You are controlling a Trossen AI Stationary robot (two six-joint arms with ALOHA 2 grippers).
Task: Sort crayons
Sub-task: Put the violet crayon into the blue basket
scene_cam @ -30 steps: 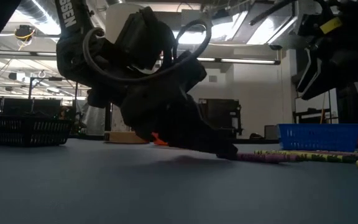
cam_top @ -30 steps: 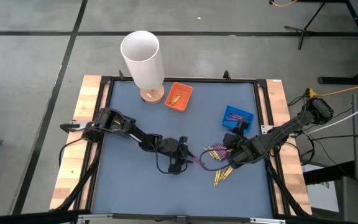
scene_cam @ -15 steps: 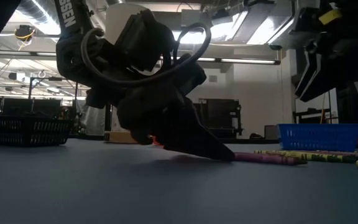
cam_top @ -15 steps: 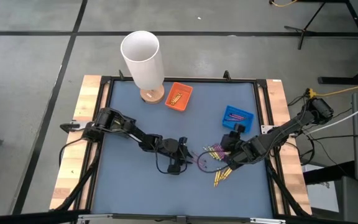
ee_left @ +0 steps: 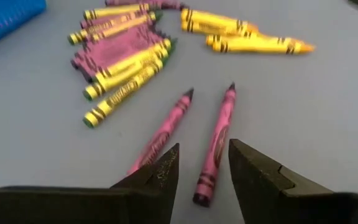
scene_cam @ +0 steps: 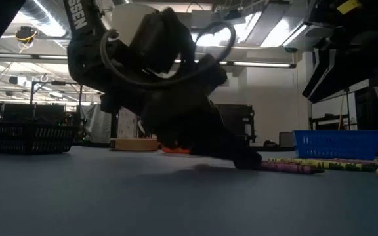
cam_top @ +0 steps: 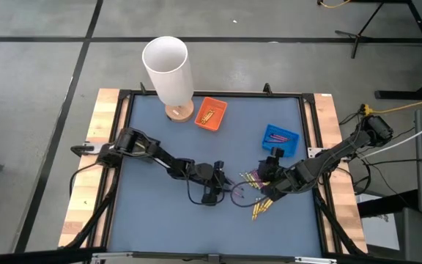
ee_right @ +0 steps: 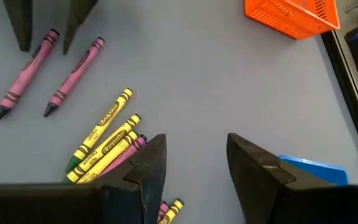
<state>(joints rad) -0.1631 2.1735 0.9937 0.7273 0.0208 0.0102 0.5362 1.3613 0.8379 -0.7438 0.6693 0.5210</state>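
Note:
A loose heap of yellow and purple crayons (cam_top: pixel 251 179) lies on the blue-grey mat right of centre, with a few yellow ones (cam_top: pixel 262 209) nearer the front. Two purple crayons (ee_left: pixel 166 127) lie apart from the heap. My left gripper (ee_left: pixel 202 165) is open and low at the table. Its fingertips stand on either side of the near end of one purple crayon (ee_left: pixel 215 146); whether they touch it I cannot tell. My right gripper (ee_right: pixel 194 162) hangs open above the heap (ee_right: pixel 107 146), with nothing between its fingers.
At the back of the mat stand an orange tray (cam_top: pixel 211 114) holding yellow crayons and a blue tray (cam_top: pixel 279 137). A tall white cylinder on a wooden base (cam_top: pixel 168 70) stands just left of the orange tray. Black cables run along both wooden side rails.
My right gripper has turned its fingers a little toward the table's left, staying open above the heap. The crayons lie where they were.

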